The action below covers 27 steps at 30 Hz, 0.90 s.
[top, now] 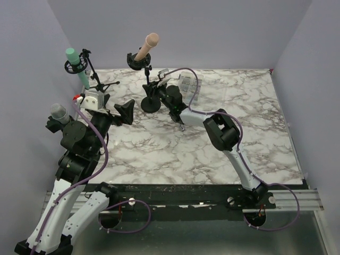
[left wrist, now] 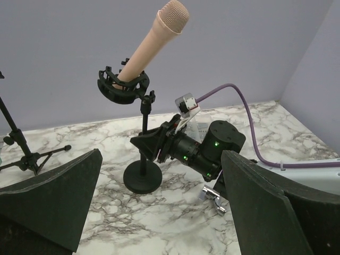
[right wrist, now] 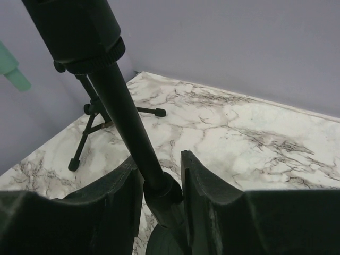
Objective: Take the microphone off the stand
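Observation:
A beige microphone (top: 147,47) (left wrist: 154,45) sits tilted in the black shock-mount clip of a round-based stand (top: 151,103) (left wrist: 142,178) at the back of the marble table. My right gripper (top: 157,87) (left wrist: 154,146) (right wrist: 159,164) is closing on the stand's pole (right wrist: 125,111), low down at the collar just above the base. One finger is on each side of it. My left gripper (top: 114,114) (left wrist: 162,159) is open, left of the stand and facing it, with nothing between its fingers.
A teal microphone (top: 77,66) (right wrist: 10,69) sits on a tripod stand (top: 98,82) (left wrist: 21,151) (right wrist: 90,125) at the back left. A grey microphone head (top: 58,112) shows beside the left arm. A clear plastic piece (top: 187,85) lies behind the right arm. Purple walls close the sides and back.

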Each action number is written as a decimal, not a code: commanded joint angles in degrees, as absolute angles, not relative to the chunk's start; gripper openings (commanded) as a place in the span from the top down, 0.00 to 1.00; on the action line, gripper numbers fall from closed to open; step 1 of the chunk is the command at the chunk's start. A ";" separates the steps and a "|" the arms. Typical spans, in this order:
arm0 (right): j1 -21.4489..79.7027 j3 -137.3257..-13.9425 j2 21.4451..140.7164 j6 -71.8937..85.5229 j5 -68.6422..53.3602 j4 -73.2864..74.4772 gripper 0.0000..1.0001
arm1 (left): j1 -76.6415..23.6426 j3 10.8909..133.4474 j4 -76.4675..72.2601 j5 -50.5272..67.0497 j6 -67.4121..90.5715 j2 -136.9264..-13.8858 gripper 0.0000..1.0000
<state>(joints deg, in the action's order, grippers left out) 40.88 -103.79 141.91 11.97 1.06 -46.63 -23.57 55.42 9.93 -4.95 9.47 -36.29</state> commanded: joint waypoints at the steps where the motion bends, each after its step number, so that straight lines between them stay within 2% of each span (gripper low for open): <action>1: 41.00 -103.67 143.31 12.03 -2.86 -46.30 0.64 | -23.12 54.89 8.94 -4.65 9.67 -36.42 0.02; 8: 41.59 -99.45 140.80 12.04 -6.38 -46.37 0.79 | -22.98 54.84 8.89 -5.36 9.40 -36.39 0.02; 27: 47.21 -74.20 126.79 13.29 -10.54 -47.39 0.91 | -22.50 54.51 8.96 -7.54 9.32 -36.35 0.02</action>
